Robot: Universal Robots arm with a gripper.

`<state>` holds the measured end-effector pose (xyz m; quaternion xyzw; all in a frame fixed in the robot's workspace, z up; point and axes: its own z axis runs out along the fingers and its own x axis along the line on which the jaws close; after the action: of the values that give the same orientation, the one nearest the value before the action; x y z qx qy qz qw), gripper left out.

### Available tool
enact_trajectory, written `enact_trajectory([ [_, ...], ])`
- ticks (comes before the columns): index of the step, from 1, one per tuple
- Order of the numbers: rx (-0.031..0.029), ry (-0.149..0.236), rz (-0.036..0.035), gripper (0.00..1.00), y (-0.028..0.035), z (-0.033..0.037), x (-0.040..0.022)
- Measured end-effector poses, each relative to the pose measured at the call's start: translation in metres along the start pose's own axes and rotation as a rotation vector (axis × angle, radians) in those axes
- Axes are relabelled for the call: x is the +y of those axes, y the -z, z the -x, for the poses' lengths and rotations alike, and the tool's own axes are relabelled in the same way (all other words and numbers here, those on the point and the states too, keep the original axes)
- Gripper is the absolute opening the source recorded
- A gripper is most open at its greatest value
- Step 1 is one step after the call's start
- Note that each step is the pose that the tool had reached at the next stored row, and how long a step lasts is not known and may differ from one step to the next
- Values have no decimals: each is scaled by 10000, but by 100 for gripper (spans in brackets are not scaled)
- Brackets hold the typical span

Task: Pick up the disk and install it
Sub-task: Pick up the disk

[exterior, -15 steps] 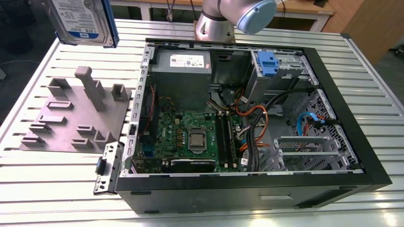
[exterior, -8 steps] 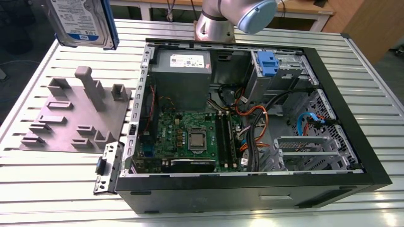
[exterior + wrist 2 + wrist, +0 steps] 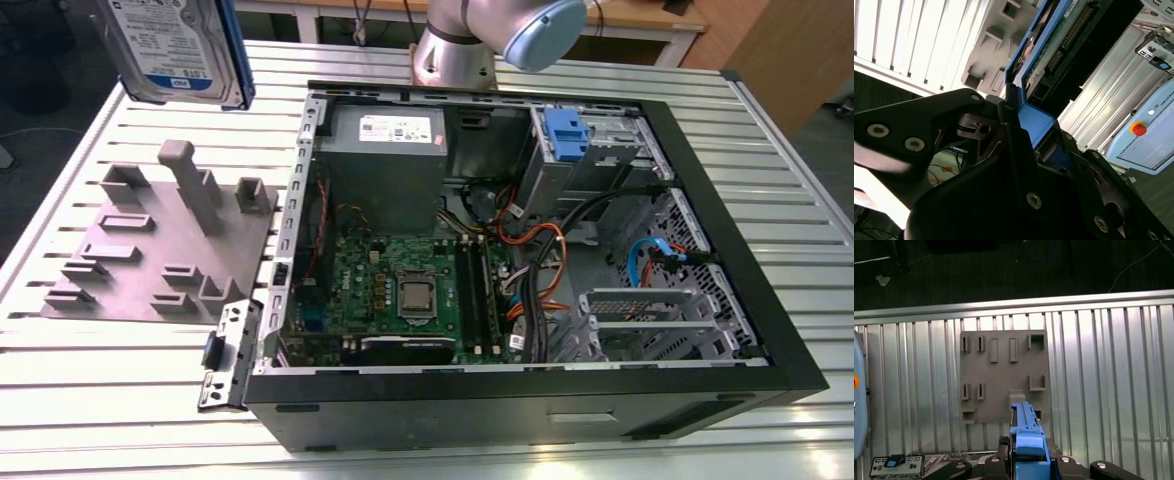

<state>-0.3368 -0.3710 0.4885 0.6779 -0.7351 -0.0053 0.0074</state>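
Slatted table (image 3: 120, 400) bearing an open computer case (image 3: 534, 400), with a grey fixture plate (image 3: 140, 240) just beside it at the exterior view's left. Above that plate, lifted off the table, the disk (image 3: 180, 45). Gripper (image 3: 1029, 120) clamped on the disk's blue rail.

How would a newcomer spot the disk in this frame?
Start at the open computer case; to the exterior view's left lies a grey slotted plate. The disk hangs above it: flat, silver, blue-edged, with a white-and-blue label.
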Motion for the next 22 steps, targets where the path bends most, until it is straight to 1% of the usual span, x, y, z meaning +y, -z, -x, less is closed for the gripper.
enact_trajectory([
  [14, 0, 0, 0, 36, 1, 7, -84],
  [22, 0, -1, 1, 36, 2, 10, -121],
])
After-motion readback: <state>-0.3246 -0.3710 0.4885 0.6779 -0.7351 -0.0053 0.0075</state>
